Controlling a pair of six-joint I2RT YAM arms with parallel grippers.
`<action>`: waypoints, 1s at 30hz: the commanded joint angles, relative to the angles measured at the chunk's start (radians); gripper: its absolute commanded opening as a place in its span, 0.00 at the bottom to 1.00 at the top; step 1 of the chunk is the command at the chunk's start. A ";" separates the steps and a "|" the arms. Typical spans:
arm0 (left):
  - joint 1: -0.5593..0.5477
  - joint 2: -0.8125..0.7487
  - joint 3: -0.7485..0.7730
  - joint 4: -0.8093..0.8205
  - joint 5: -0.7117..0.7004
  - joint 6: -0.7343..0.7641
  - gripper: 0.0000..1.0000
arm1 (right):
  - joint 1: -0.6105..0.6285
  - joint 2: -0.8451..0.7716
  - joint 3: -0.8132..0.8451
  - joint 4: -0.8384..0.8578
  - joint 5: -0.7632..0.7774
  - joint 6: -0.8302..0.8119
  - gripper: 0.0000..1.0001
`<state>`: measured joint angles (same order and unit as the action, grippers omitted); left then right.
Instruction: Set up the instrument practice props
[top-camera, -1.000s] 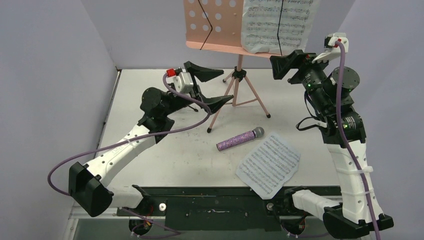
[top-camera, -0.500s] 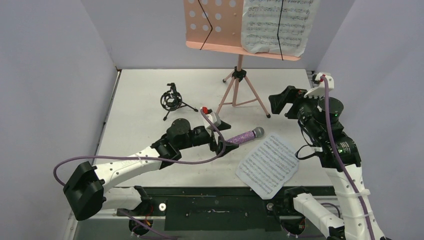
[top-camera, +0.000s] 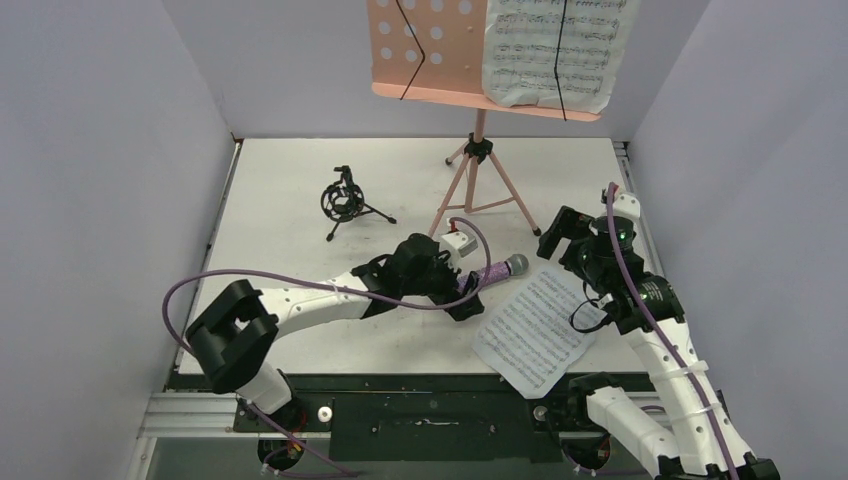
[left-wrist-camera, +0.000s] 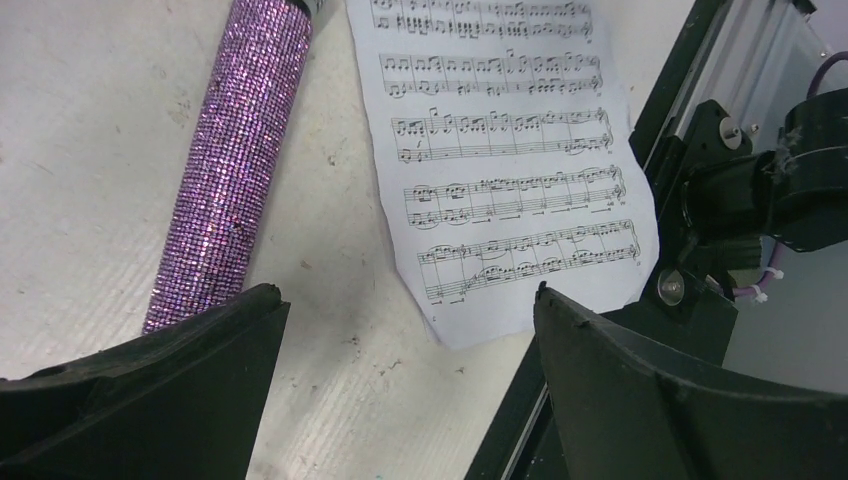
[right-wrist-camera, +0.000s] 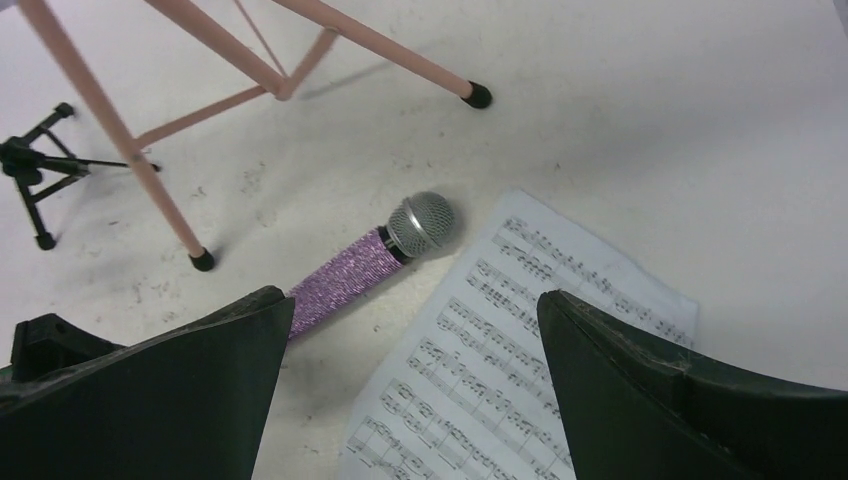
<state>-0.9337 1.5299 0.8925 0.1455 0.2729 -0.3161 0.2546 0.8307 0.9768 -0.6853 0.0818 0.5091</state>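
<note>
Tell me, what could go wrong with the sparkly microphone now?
The open left tool hangs with the loose white sheet-music page showing between its fingers, so closing might crumple paper. The purple glitter microphone lies by one finger and may roll if nudged.

The white table (top-camera: 280, 180) carries four items. The pink music stand (top-camera: 478, 150) stands on its tripod legs. The shock-mount tripod (top-camera: 345, 200) stands left of the stand. The purple microphone (top-camera: 500, 269) and one sheet-music page (top-camera: 535, 330) lie flat in front of the stand, close together.
</note>
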 joint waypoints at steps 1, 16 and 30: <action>-0.025 0.083 0.147 -0.174 -0.020 -0.032 0.94 | -0.005 -0.013 -0.051 -0.034 0.132 0.109 0.98; -0.050 0.333 0.380 -0.417 0.065 0.015 0.91 | -0.082 0.102 -0.062 -0.078 0.046 0.079 1.00; -0.084 0.516 0.491 -0.459 0.134 0.096 0.70 | -0.114 0.069 -0.061 -0.017 -0.028 0.054 1.00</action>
<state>-1.0183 2.0090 1.3441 -0.2871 0.3923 -0.2501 0.1493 0.9325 0.9154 -0.7551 0.0704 0.5762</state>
